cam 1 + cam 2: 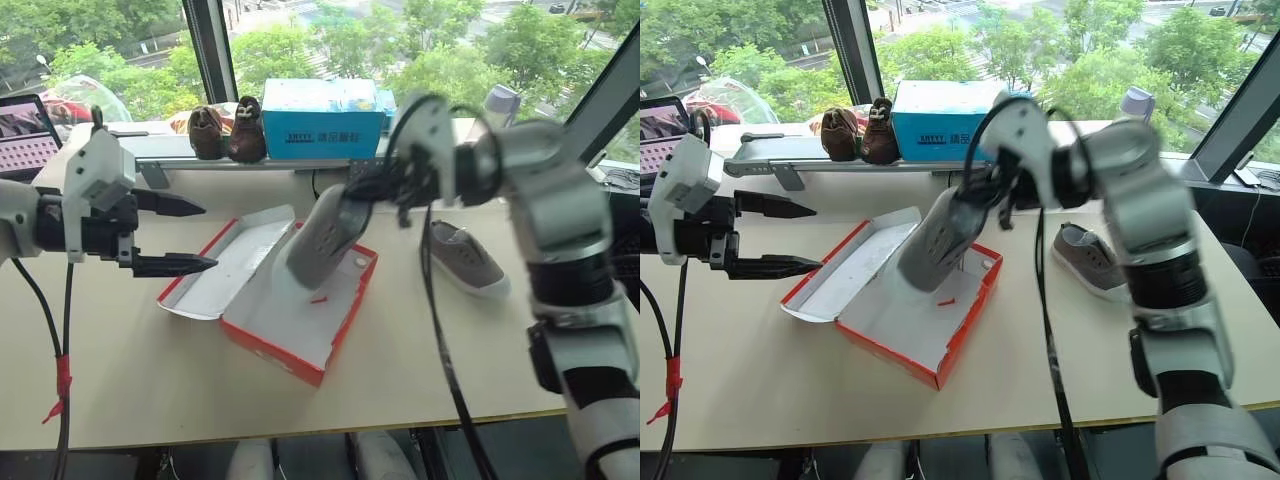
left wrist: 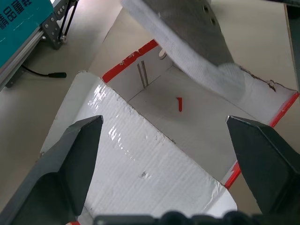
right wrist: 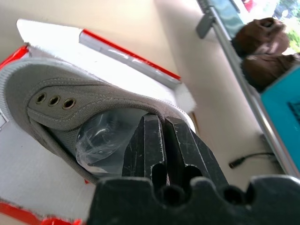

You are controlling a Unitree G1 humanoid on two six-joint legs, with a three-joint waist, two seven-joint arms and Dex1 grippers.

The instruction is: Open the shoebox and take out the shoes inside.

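While the shoebox (image 1: 300,320) lies open at the middle of the table (image 1: 130,390), its lid folded back toward 10 o'clock, the right tool (image 3: 164,140) is clamped on the collar of one grey shoe (image 1: 325,235), holding it tilted, toe down, above the white interior. At 3 o'clock from the box, the other shoe (image 1: 465,258) rests on the table. At 9 o'clock, the left tool (image 1: 178,235) hovers with fingers spread wide, holding nothing.
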